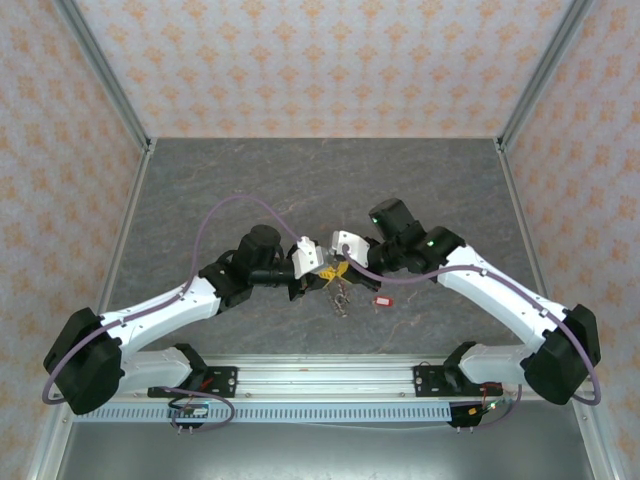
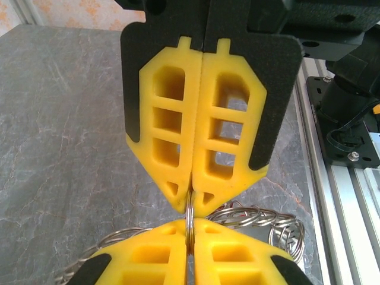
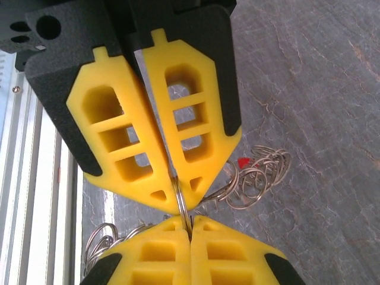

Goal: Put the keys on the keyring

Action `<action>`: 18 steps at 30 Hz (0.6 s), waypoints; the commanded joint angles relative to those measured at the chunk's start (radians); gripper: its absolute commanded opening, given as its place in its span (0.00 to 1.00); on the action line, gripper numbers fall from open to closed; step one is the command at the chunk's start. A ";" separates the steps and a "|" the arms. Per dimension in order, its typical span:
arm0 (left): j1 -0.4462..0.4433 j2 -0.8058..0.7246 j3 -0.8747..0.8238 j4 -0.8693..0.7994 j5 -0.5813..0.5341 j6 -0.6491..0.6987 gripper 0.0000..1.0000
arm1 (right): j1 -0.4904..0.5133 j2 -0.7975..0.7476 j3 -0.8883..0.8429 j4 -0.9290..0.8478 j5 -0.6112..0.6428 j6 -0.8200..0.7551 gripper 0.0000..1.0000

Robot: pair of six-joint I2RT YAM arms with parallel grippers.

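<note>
- L gripper (image 2: pixel 189 233) & R gripper (image 3: pixel 190 227) meet tip to tip over desk (image 1: pixel 200 200) centre.
- I see both clamped on keyring (image 2: pixel 189 209), edge-on btwn them.
- Wire loops (image 2: pixel 261 217) bunch behind tips.
- Red key tag (image 1: pixel 380 302) on desk, just R of bunch.

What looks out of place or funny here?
A red-tagged key lies by itself on the table, just right of the tangled bunch of rings; it looks left out.

Keyring (image 2: pixel 189 218) glossy bare metal wire, finger pads (image 2: pixel 172 119) matt yellow plastic, table (image 2: pixel 65 130) matt veined grey, rail (image 2: pixel 350 196) brushed metal.
</note>
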 commanded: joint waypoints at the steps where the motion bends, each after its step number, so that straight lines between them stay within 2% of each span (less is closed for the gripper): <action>1: -0.010 -0.008 0.021 0.006 -0.004 0.008 0.11 | 0.015 -0.007 0.049 -0.027 0.024 -0.024 0.04; 4: -0.010 -0.014 0.011 0.025 -0.008 -0.001 0.11 | 0.020 -0.005 0.060 -0.048 0.039 -0.026 0.04; 7: -0.010 -0.015 0.013 0.026 -0.007 -0.003 0.00 | 0.023 -0.006 0.069 -0.068 0.057 -0.029 0.04; 10: -0.010 -0.017 0.012 0.039 -0.002 -0.009 0.00 | 0.023 -0.011 0.061 -0.073 0.077 -0.030 0.07; 12: -0.003 -0.027 -0.021 0.130 0.017 -0.058 0.00 | 0.018 -0.023 0.040 -0.064 0.080 -0.028 0.12; 14: 0.010 -0.030 -0.051 0.222 0.051 -0.116 0.00 | 0.003 -0.036 0.017 -0.041 0.048 -0.012 0.14; 18: 0.019 -0.026 -0.069 0.282 0.103 -0.157 0.00 | -0.046 -0.049 -0.050 0.059 -0.088 0.040 0.16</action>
